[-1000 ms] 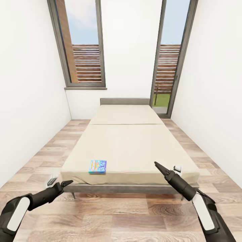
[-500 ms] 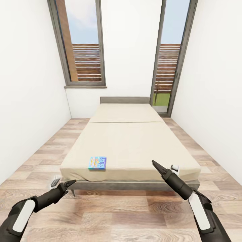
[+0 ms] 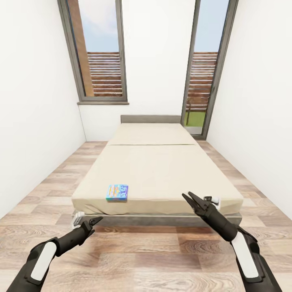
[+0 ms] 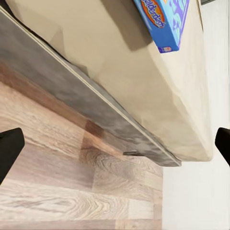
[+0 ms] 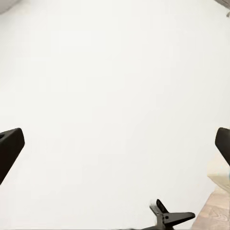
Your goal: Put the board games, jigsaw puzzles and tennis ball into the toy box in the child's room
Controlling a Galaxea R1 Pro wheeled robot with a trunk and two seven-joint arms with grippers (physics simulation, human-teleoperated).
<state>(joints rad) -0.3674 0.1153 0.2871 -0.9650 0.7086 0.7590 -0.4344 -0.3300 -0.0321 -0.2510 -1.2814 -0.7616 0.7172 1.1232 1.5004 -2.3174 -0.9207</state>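
I face the foot of the bed (image 3: 156, 170) in the child's room, both claws raised over the wood floor (image 3: 146, 259). One small blue board game (image 3: 117, 192) lies near the mattress's near left edge, and nothing stands between it and my left claw (image 3: 86, 222), whose fingers are spread apart just short of the frame. My right claw (image 3: 198, 201), fingers also parted, hovers at the near right corner. Two tall windows (image 3: 99, 52) flank the white far wall. The box's lettering is large but partly cut off in the left wrist view.

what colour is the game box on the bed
Blue board game with an orange logo; the left wrist view shows it best.
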